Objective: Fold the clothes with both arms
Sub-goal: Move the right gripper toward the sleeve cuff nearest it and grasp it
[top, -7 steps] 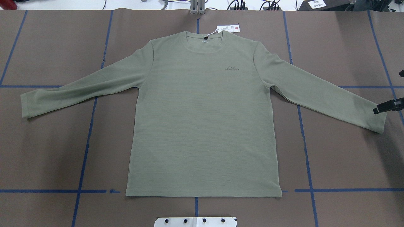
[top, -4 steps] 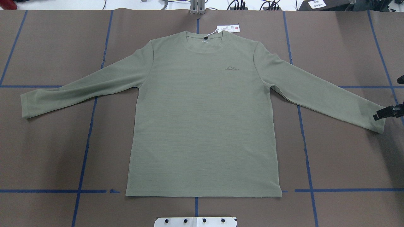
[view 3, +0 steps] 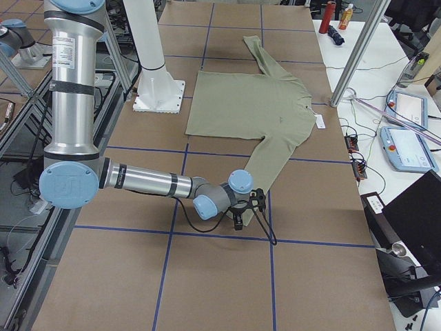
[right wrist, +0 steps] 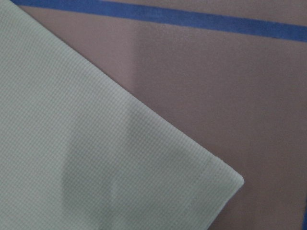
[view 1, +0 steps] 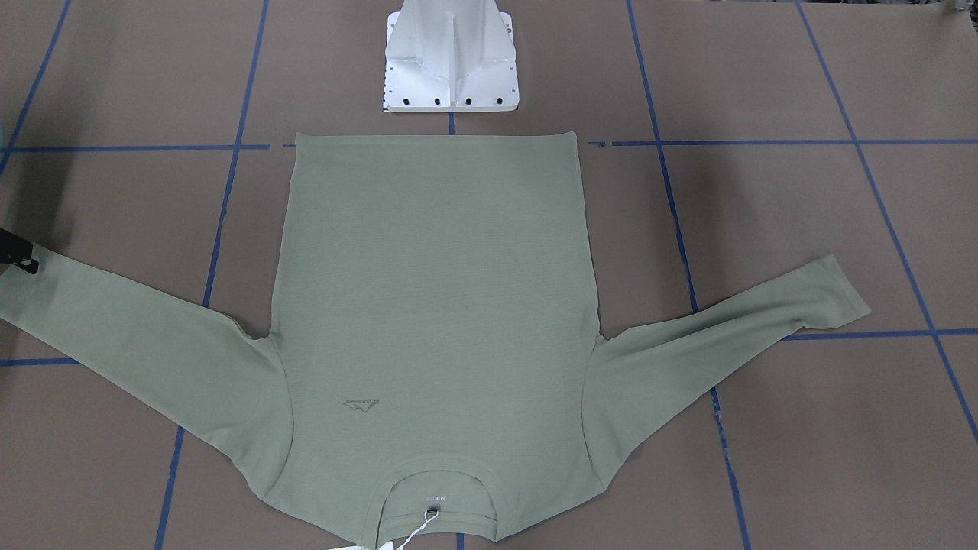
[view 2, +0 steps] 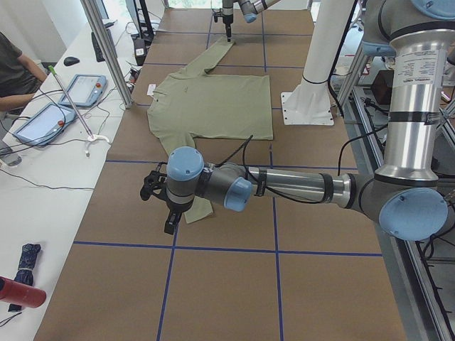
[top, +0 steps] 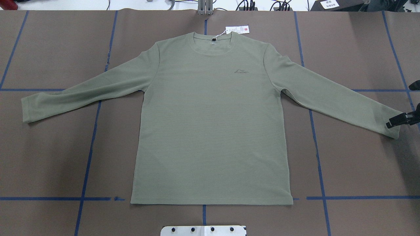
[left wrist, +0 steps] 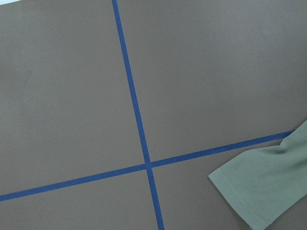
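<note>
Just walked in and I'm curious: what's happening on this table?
Two robot arms are set to fold a green long-sleeved shirt, which lies flat and front up on the table. The right hand is at one sleeve cuff, the left hand near the other. Nothing is folded yet.

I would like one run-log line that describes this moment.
sage-green long-sleeved knit shirt: flat, unfolded | right gripper: at right-side cuff, open | left gripper: beside other cuff, open | fold: not begun
</note>
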Robot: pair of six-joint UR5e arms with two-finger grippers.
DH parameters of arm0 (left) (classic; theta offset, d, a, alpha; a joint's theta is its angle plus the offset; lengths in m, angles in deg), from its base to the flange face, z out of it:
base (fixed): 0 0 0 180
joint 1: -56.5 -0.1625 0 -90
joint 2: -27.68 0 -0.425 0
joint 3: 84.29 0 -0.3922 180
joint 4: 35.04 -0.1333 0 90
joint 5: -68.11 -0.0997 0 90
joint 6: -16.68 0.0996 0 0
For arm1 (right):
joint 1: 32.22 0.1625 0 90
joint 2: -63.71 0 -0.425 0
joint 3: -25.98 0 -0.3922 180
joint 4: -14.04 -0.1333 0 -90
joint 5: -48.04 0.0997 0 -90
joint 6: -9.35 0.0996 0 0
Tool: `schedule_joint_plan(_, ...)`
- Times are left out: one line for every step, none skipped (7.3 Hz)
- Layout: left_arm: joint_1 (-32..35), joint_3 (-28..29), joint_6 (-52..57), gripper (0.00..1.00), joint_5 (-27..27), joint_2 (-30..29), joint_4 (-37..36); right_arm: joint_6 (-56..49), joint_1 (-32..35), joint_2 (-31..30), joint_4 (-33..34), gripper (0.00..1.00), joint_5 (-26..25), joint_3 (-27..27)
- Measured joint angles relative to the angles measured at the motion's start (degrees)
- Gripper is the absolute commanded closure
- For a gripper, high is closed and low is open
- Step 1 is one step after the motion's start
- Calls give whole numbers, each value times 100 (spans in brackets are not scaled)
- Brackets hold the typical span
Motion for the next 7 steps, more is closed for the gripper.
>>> schedule_joint_plan(0, -4, 5, 0, 0, 0, 0, 0, -2, -3, 7, 62, 8, -14)
schedule_joint_plan(0, -6, 8, 0, 0, 0, 0, 0, -4, -6, 12, 85, 15, -22)
schedule_joint_plan(0, -9, 9, 0, 0, 0, 0, 0, -1, -10, 15, 100, 14, -24)
schedule_joint_plan(0, -11, 9, 0, 0, -1, 0, 0, -1, -11, 15, 100, 19, -25)
schedule_joint_plan(0, -10, 9, 0, 0, -5, 0, 0, 0, -11, 12, 100, 29, -24)
schedule_joint_plan(0, -9, 9, 0, 0, -10, 0, 0, 8, -7, 10, 100, 44, -7)
schedule_joint_plan(0, -12, 8, 0, 0, -14, 0, 0, 7, 1, 9, 100, 47, 24)
